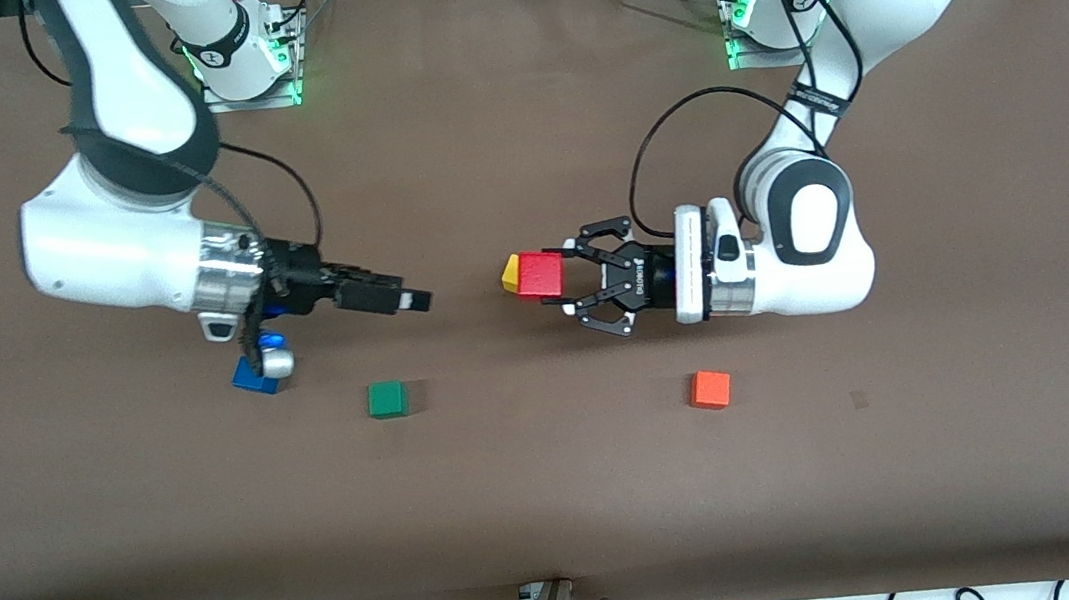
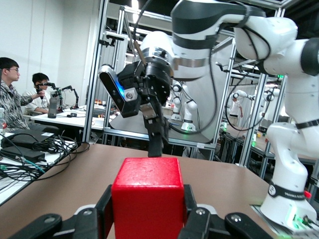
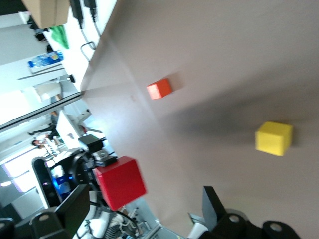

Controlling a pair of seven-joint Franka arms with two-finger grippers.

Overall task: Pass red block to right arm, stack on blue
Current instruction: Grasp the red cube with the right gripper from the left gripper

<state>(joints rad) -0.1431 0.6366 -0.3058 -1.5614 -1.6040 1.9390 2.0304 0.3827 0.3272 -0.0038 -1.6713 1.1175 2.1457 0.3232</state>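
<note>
My left gripper (image 1: pixel 560 277) is shut on the red block (image 1: pixel 542 274) and holds it sideways above the middle of the table. In the left wrist view the red block (image 2: pixel 148 199) sits clamped between the two black fingers (image 2: pixel 104 206). My right gripper (image 1: pixel 414 301) is open and empty, pointing at the red block with a gap between them. In the right wrist view the red block (image 3: pixel 120 181) hangs farther off, in line with the gap between the fingers of the right gripper (image 3: pixel 144 209). The blue cube (image 1: pixel 253 375) lies on the table under the right wrist, partly hidden.
A yellow cube (image 1: pixel 510 273) lies on the table just past the red block toward the right arm's end, also in the right wrist view (image 3: pixel 273 138). A green cube (image 1: pixel 388 398) and an orange cube (image 1: pixel 711 389) lie nearer the front camera.
</note>
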